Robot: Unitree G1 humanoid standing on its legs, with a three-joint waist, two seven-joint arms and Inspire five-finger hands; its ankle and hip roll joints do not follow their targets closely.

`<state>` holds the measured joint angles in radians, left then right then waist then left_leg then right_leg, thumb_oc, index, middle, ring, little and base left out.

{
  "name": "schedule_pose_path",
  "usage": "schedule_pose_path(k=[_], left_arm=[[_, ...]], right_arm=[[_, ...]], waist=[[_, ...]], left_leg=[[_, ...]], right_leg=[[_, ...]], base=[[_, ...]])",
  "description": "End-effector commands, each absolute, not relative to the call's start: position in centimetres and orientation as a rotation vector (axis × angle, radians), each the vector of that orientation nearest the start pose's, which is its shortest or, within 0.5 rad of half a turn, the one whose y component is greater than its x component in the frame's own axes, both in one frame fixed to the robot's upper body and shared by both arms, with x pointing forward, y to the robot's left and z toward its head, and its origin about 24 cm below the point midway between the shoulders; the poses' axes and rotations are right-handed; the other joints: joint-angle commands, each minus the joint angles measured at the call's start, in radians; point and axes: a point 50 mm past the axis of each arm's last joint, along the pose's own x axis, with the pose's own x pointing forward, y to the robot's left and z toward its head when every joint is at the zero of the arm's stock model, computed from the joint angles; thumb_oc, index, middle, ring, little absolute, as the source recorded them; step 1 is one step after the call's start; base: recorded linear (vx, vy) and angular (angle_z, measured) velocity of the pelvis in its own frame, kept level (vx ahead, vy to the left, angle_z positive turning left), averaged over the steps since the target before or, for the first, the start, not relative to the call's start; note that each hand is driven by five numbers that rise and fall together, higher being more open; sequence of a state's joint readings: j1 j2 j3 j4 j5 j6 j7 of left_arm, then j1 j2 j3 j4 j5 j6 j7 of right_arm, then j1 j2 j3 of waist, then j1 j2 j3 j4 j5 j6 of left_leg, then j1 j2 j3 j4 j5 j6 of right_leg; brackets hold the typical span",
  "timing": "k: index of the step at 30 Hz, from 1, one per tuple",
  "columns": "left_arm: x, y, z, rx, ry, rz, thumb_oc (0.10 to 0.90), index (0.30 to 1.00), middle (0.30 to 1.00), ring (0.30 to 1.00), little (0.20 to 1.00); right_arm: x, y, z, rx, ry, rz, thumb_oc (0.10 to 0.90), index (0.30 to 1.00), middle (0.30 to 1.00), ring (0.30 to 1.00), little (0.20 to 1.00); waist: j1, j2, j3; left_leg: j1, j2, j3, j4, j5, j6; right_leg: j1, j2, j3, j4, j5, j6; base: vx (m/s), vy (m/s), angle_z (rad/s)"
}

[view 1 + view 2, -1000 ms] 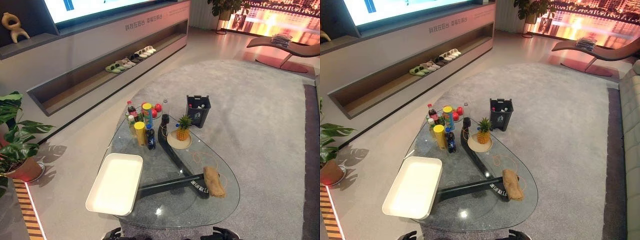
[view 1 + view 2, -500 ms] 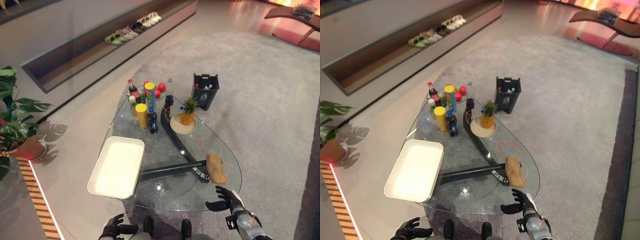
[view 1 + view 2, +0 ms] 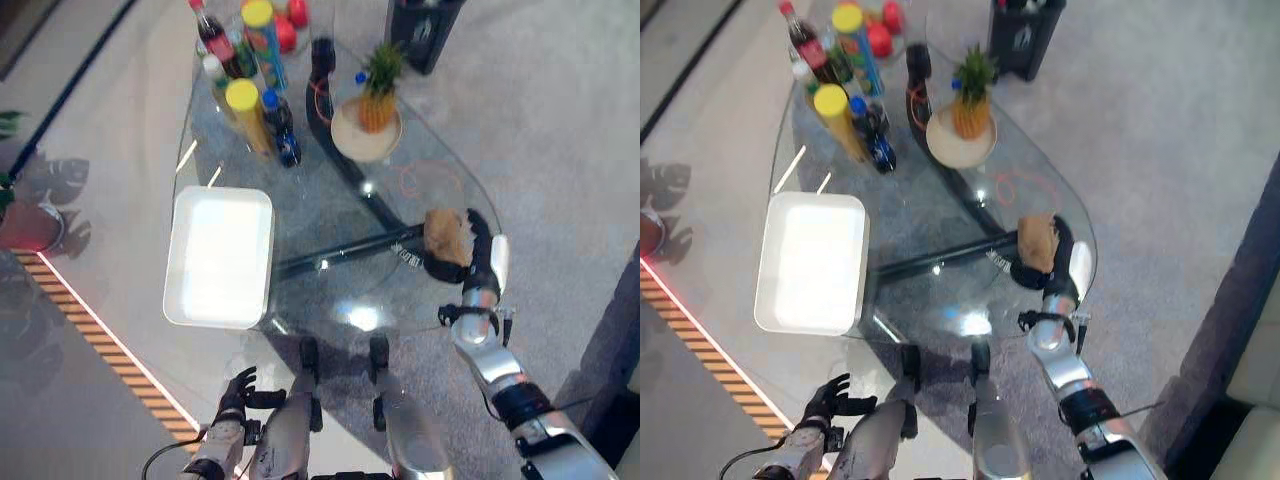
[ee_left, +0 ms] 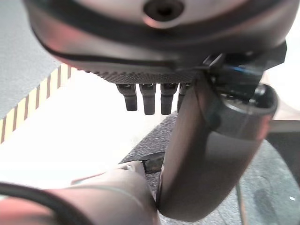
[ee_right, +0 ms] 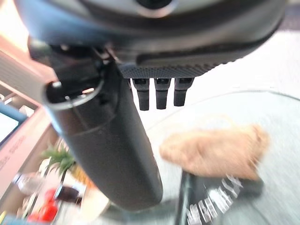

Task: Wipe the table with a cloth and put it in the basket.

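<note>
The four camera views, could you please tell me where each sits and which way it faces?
Left eye view: on the head, looking down at the glass table; right hand at the cloth.
Right eye view: beside it, same scene, white tray.
Left wrist view: along the left hand, toward the floor.
Right wrist view: along the right hand, sharing the cloth.

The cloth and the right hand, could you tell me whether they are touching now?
Not touching. In the left eye view the right hand borders the cloth; the right wrist view shows its fingers straight above the cloth, with a gap between.
</note>
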<state>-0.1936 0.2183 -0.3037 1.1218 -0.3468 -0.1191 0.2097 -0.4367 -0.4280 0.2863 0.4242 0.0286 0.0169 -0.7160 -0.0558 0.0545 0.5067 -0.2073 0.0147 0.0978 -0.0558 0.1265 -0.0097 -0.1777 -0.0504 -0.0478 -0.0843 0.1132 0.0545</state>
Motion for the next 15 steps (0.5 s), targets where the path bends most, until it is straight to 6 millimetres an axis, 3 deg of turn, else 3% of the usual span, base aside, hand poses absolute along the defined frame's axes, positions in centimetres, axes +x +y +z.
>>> schedule_pose_path(k=[1,6,15], left_arm=[[17.3,20.8,-13.6,0.191,0.892,0.238,0.800,0.900,0.900,0.900,0.900],[18.5,20.0,-13.1,0.179,0.859,0.225,0.800,0.900,0.900,0.900,0.900],[19.7,18.3,-12.6,0.134,0.818,0.193,0.800,0.900,0.900,0.900,0.900]], right_arm=[[33.1,-22.0,14.8,-0.488,-0.409,-0.738,0.800,0.900,0.900,0.900,0.900],[33.8,-23.1,17.6,-0.482,-0.455,-0.891,0.800,0.900,0.900,0.900,0.900],[34.9,-23.3,20.4,-0.465,-0.470,-0.932,0.800,0.900,0.900,0.900,0.900]], waist=[[0.005,-0.027,-0.020],[0.005,-0.003,0.013],[0.017,0.040,0.013]], left_leg=[[-0.085,-0.045,-0.027,0.156,-0.111,0.016],[-0.149,-0.058,-0.022,0.191,-0.105,0.012],[-0.294,-0.080,-0.016,0.228,-0.079,0.011]], right_leg=[[-0.120,-0.019,0.018,0.141,-0.029,-0.016],[-0.182,-0.022,0.014,0.166,-0.027,-0.020],[-0.344,-0.030,0.019,0.225,-0.019,-0.022]], base=[[-0.07,0.029,0.01],[-0.04,0.052,0.01],[0.00,0.064,-0.01]])
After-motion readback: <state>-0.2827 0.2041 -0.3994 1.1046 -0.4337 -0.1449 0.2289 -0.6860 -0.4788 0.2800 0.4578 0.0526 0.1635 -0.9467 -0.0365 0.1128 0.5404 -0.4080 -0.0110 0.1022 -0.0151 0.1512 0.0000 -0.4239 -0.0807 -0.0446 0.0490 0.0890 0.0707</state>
